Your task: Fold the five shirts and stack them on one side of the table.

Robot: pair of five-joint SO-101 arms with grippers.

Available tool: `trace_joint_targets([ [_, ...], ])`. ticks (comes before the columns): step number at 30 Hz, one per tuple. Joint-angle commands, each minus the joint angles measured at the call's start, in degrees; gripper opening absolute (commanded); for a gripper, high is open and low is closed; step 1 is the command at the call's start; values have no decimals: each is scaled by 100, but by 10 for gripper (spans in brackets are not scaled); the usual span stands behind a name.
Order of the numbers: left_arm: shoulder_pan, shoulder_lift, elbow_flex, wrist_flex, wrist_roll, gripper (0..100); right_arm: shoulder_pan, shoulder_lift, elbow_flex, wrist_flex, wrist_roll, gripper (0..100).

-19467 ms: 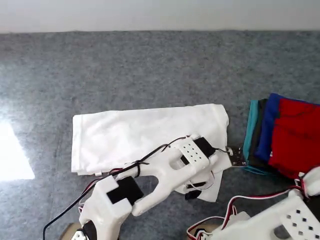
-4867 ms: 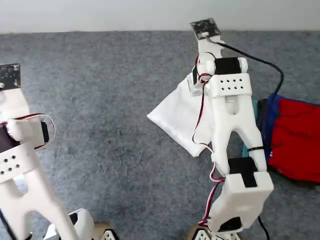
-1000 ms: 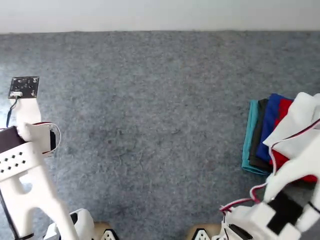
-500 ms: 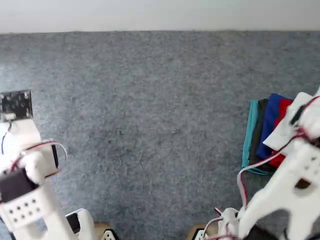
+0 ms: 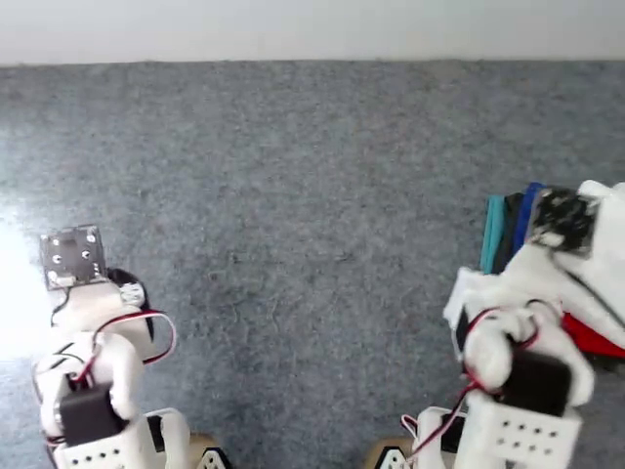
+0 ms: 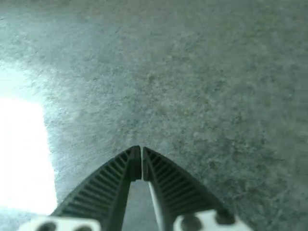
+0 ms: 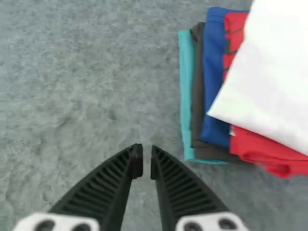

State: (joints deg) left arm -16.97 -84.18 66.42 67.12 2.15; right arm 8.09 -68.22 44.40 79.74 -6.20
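The folded shirts lie in one stack at the table's right side. In the right wrist view the white shirt (image 7: 269, 72) lies on top, over the red one (image 7: 260, 151), the blue one (image 7: 214, 77), a dark grey one (image 7: 197, 91) and a teal one (image 7: 185, 91). My right gripper (image 7: 143, 161) is shut on nothing, over bare carpet just left of the stack. My left gripper (image 6: 141, 163) is shut and empty above the grey surface at the left. From above, the right arm (image 5: 518, 342) covers part of the stack (image 5: 508, 230).
Grey carpet-like table top (image 5: 312, 195) stretches open between the two arms. A bright patch of light (image 6: 21, 154) falls on the surface by the left arm (image 5: 93, 332). A pale wall runs along the far edge.
The right arm has moved to the left side of the stack, with the white shirt left on top. The left arm has also folded back and higher.
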Motion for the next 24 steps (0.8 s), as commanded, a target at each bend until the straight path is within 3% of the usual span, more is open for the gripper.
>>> trace_joint_targets([
  [1, 466, -484, 470, -580, 378, 15, -444, -664, 826, -585, -105, 39],
  [12, 1811, -1873, 2378, -1301, 378, 15, -1130, -2273, 3429, -1640, -88, 39],
  [24, 2066, -1978, 3002, -1284, 387, 15, -1727, -3556, 5204, -1886, 457, 39],
])
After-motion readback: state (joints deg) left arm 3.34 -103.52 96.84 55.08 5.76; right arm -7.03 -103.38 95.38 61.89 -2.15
